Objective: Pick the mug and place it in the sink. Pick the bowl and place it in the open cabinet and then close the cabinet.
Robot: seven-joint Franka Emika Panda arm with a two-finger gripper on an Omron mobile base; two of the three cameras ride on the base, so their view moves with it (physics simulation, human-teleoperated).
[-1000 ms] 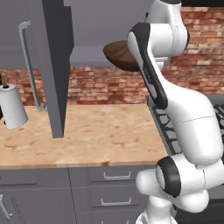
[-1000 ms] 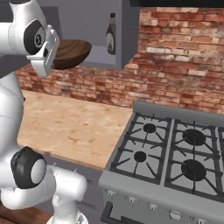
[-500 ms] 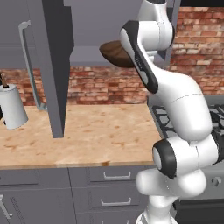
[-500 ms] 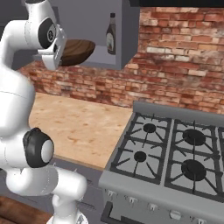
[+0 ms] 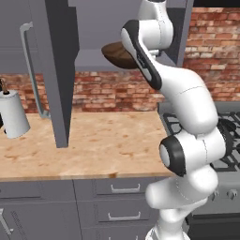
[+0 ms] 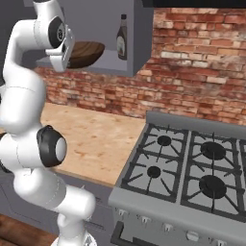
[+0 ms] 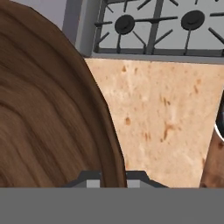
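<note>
A dark brown bottle stands upright on the cabinet's grey shelf, at about 3 o'clock from the bowl in the right base view and apart from it. The open cabinet door hangs edge-on over the tabletop, its long silver bar handle at 9 o'clock of it. A white paper towel roll stands at the far left of the tabletop. The grey stove with its round burners sits to the right of the tabletop, against the red brick wall.

The bowl is wide, shallow and dark brown with a clear wood grain; it is held up at shelf height, just at the front of the open cabinet. In the hand view its rim curves between the fingertips, so the claw is pinching the bowl's edge. The white arm hides part of the bowl in the left base view.
</note>
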